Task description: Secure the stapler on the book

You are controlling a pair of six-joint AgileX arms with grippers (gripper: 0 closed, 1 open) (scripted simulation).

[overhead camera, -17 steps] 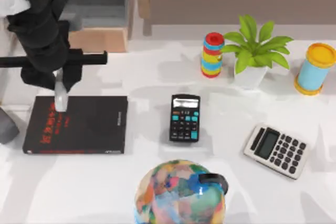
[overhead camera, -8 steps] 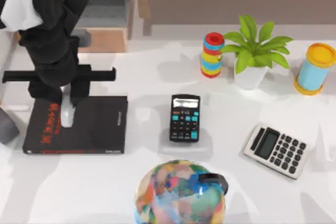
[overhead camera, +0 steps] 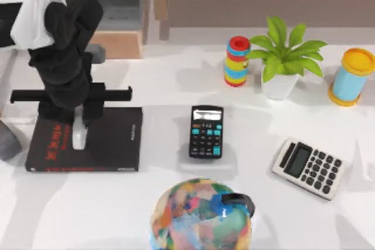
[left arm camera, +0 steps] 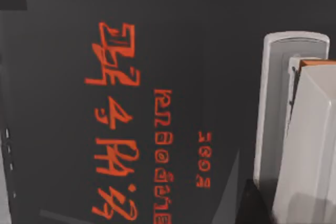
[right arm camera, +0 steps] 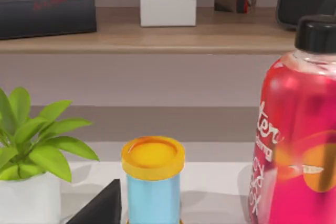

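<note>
Stapler (overhead camera: 78, 137) moved further onto book (overhead camera: 111, 144) — seemingly touching.

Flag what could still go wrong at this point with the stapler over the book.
1. The stapler hangs from the left gripper over the book, close to its middle; released there, it might tip or slide off the cover.
2. From above, the arm hides the contact, so whether the stapler touches the cover cannot be told; letting go early could make it bounce.
3. A grey lump sits just beyond the book's left edge, where a stray stapler could land.
</note>
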